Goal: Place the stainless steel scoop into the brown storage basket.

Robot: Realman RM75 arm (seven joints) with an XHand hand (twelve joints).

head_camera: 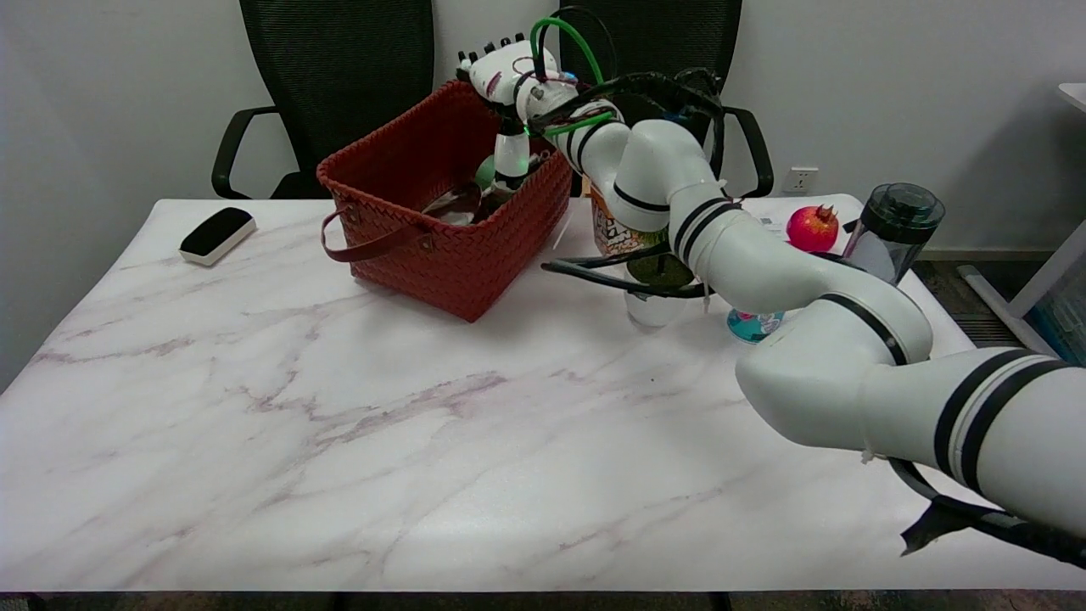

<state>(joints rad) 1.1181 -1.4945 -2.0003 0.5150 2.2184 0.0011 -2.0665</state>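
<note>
black eraser, pomegranate, dark-lidded jar

Marble table with basket, eraser, pomegranate
</note>
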